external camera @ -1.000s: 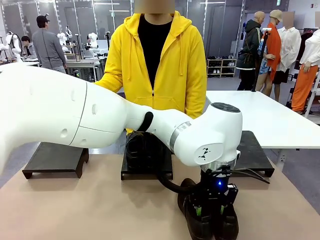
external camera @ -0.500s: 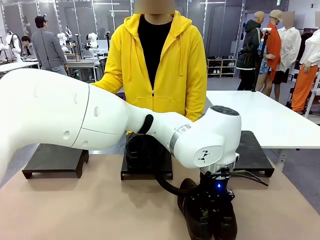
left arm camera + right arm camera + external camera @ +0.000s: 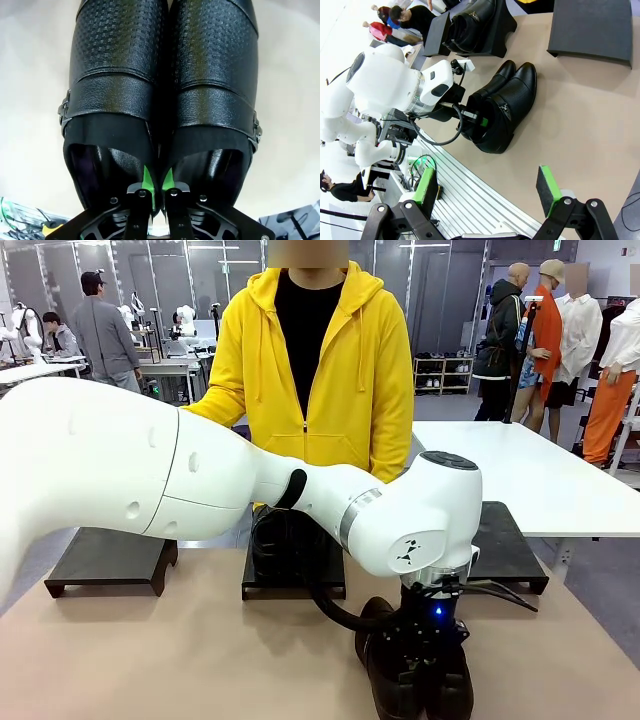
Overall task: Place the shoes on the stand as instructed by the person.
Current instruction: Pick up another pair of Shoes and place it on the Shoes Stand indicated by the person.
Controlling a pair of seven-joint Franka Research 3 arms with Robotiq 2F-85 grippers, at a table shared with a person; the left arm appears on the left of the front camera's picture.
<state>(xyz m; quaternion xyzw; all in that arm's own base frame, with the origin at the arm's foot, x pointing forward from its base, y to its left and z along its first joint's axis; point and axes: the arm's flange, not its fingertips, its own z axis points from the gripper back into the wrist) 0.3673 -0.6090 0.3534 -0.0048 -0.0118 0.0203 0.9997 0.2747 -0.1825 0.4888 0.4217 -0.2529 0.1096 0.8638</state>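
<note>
A pair of black shoes [image 3: 420, 685] stands side by side on the tan table at the near right. My left gripper [image 3: 413, 655] reaches down into them from above. In the left wrist view its green pads [image 3: 147, 179] pinch the two touching inner walls of the pair [image 3: 160, 95], so the left gripper [image 3: 156, 180] is shut on them. A second pair of shoes [image 3: 288, 540] sits on the middle stand [image 3: 293, 585]. The person [image 3: 305, 370] in the yellow hoodie stands behind it. My right gripper [image 3: 487, 192] hangs open and empty, well above the table.
An empty black stand [image 3: 110, 558] lies at the left and another [image 3: 505, 540] at the right, behind the held pair. My left arm [image 3: 200, 475] spans the middle of the table. A white table [image 3: 540, 475] stands at the far right.
My left arm has shifted slightly and its wrist sits a touch lower on the pair. The shoes have stayed on the table.
</note>
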